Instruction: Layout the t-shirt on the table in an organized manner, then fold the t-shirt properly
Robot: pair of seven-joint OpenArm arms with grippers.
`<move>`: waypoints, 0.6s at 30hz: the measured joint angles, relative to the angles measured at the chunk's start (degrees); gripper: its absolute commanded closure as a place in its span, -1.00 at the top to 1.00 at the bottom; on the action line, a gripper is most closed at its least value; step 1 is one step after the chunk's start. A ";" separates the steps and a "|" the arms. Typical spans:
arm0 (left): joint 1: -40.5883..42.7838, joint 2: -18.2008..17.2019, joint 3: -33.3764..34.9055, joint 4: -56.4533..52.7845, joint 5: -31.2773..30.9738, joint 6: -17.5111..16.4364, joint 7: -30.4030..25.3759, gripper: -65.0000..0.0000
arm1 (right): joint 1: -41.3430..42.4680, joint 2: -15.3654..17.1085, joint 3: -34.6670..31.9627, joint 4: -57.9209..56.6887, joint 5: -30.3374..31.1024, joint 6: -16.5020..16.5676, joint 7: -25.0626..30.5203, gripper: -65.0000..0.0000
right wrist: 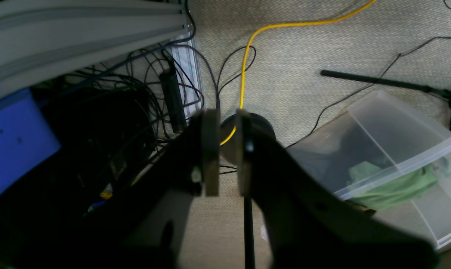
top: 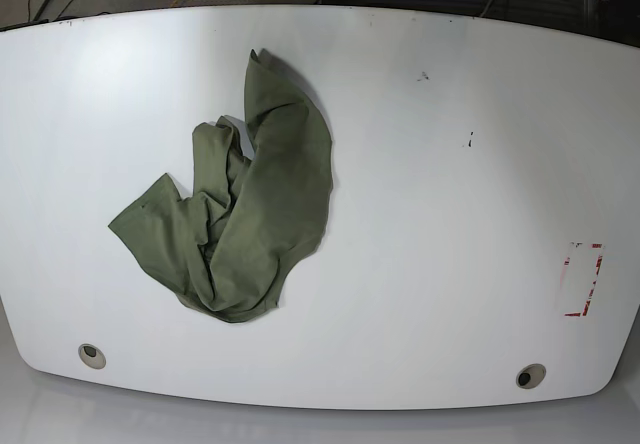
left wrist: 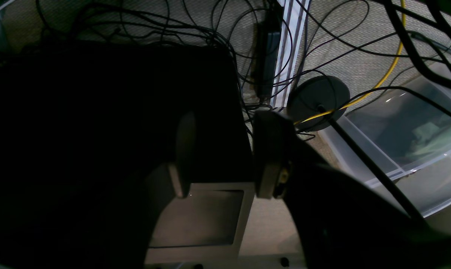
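T-shirt [top: 238,216] lies crumpled on the table [top: 450,224], left of centre — unfolded, bunched, one end reaching toward the far edge. No arm over the table in the base view. Left gripper [left wrist: 225,155] partly closed, jaws apart, holding nothing. Right gripper [right wrist: 223,153] clenched to a narrow gap, empty — both above the floor cables.

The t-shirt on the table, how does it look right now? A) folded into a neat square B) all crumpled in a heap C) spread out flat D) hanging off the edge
B, because in the base view the t-shirt lies bunched and twisted in a wrinkly pile on the white table, well inside its edges, with no arm touching it.
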 measured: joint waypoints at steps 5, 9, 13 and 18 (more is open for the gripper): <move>-0.96 0.11 -0.02 0.37 0.04 0.09 -1.05 -0.26 | 1.70 -0.50 0.00 0.07 -0.26 0.26 0.46 -0.79; -1.42 0.07 0.07 0.59 0.04 0.09 -2.01 -0.26 | 2.49 -0.76 -0.02 0.52 -0.26 0.42 1.11 -0.79; -1.09 0.04 0.07 0.50 0.04 0.11 -1.64 -0.26 | 2.16 -0.63 -0.02 0.44 -0.24 0.26 0.76 -0.79; -0.52 0.09 0.07 0.35 0.07 0.09 -1.49 -0.26 | 1.27 -0.46 0.00 0.24 -0.26 0.24 0.42 -0.79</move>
